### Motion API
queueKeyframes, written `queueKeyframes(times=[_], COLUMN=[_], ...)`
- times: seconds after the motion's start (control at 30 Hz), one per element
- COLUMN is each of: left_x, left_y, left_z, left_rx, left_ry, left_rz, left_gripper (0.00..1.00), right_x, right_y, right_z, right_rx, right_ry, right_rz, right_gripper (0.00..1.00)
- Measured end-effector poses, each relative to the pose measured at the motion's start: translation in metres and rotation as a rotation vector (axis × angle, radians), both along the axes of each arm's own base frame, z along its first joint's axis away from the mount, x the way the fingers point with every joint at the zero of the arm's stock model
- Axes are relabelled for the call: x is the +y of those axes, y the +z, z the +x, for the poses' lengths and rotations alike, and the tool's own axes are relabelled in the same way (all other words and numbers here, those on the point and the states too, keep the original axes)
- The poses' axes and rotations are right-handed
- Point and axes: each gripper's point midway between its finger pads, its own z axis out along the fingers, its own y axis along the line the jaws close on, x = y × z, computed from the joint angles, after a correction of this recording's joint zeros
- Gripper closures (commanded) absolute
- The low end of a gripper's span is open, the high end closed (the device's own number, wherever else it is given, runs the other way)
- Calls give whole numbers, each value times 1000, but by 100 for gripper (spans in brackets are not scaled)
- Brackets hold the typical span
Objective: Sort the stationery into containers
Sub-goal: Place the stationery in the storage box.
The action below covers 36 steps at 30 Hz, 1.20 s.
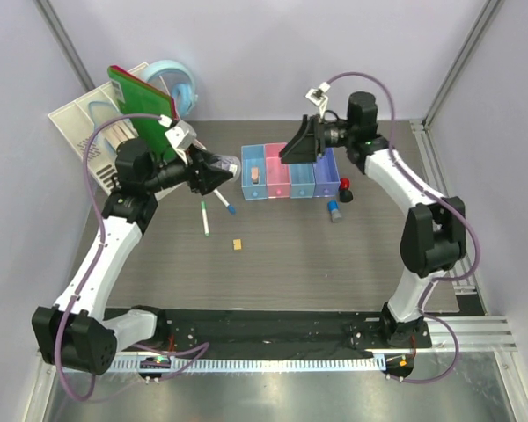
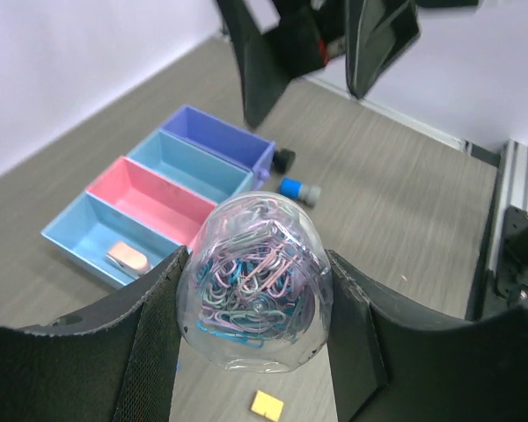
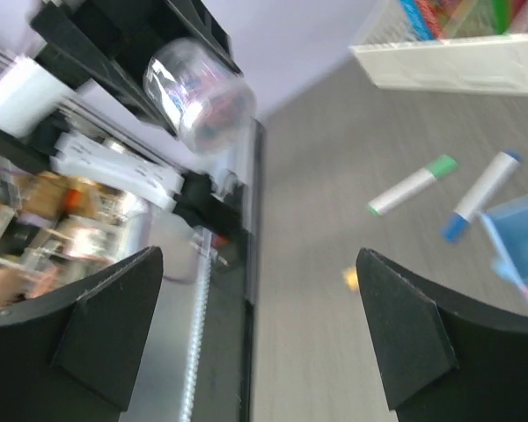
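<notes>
Currently, on the desk [image 1: 290, 264], the row of containers [image 1: 290, 190] lies just ahead of the left gripper [image 1: 213, 170] and directly beneath the right gripper [image 1: 301, 141]. Left gripper: clamped on a clear tub of paper clips [image 2: 255, 281], held above the desk. Right gripper: spread wide, empty. The green-capped pen [image 1: 205, 218] and blue-capped pen [image 1: 225, 202] lie below the left gripper. The red-and-black cylinder [image 1: 345, 191] and blue-grey cylinder [image 1: 334, 211] rest near the right gripper. The pink eraser [image 2: 128, 258] sits in the light-blue bin [image 2: 70, 233]. The orange block [image 1: 237, 244] lies loose.

Judged step: delivering the tub. Next: close the right gripper on the tub, release the left.

Desk surface: grey wood-grain, matte. Pale walls [image 1: 290, 53] enclose it.
</notes>
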Motion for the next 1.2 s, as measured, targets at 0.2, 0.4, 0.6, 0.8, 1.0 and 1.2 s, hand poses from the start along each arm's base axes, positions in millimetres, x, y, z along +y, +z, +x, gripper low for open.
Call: queueKeyframes(times=[0.2,0.4,0.6,0.8,1.0,1.2], left_x=[-2,-5,-8,-11,-13,-15], left_y=[14,-4,10,23,18,16], left_z=[4,-5,-14,-17,-19,-21], left_rx=[-55,-15,-47,-93,-99,-121], left_ry=[59,56,22,0,-18,-36], left_rz=[-32,-51,-87,-119,-144,-153], left_gripper=[100,100,100,100,100,100], right_x=[58,90,99,109,120,123], right_y=[13,3,14,18,14,28], right_z=[-5,-4,-16,-26,-39,-56], right_rx=[252,535,582,609,643,627], right_ry=[176,254,295,317,339,365], right_rz=[107,109,116,125,118,124], right_gripper=[0,0,0,5,20,27])
